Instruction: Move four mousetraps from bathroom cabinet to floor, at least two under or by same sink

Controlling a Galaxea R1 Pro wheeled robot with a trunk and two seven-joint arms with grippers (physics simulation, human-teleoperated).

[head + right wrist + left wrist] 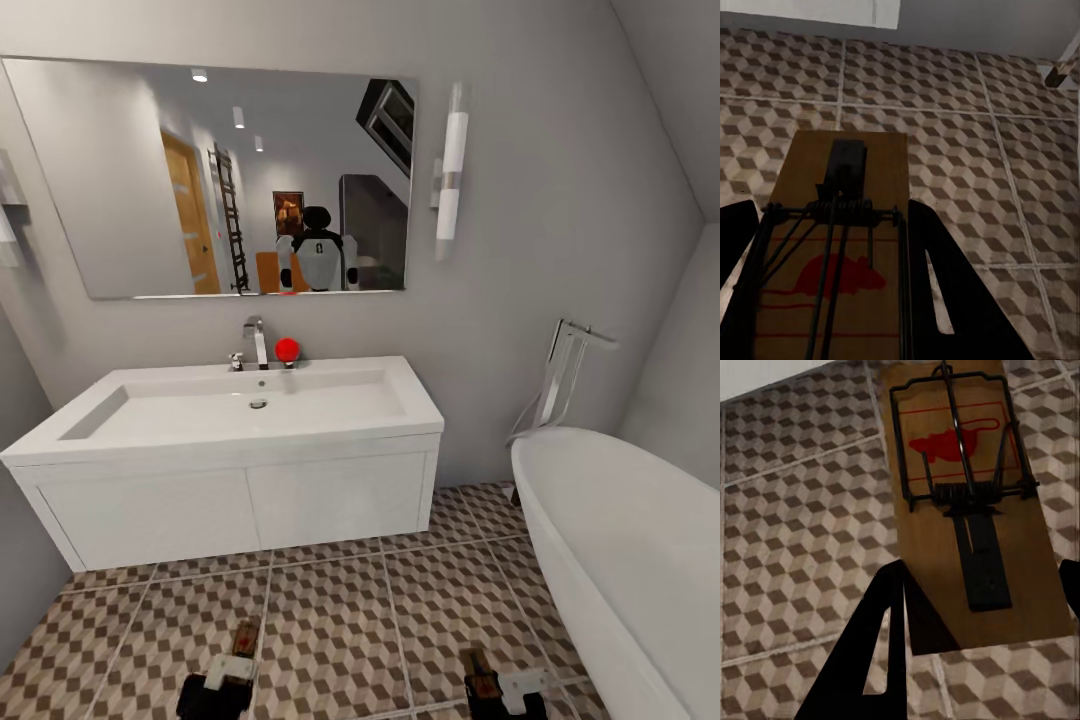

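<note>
Each gripper, left (pixel 975 607) and right (pixel 832 262), is clamped on a brown trap (pixel 967 495) (pixel 844 247) with red mouse print, above cube-tiled floor (pixel 340 620) facing the sink (pixel 240 410).

White sink (pixel 240 405) on drawer unit (pixel 240 505), tap (pixel 257 340) beside red ball (pixel 288 349), mirror (pixel 215 180) above, wall lamp (pixel 452 170) right, bathtub (pixel 620 540) alongside

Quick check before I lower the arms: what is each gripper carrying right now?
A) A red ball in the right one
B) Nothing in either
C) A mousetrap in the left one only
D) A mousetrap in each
D: the left gripper grips one mousetrap, and the right gripper grips another mousetrap, both above the bathroom floor.
</note>
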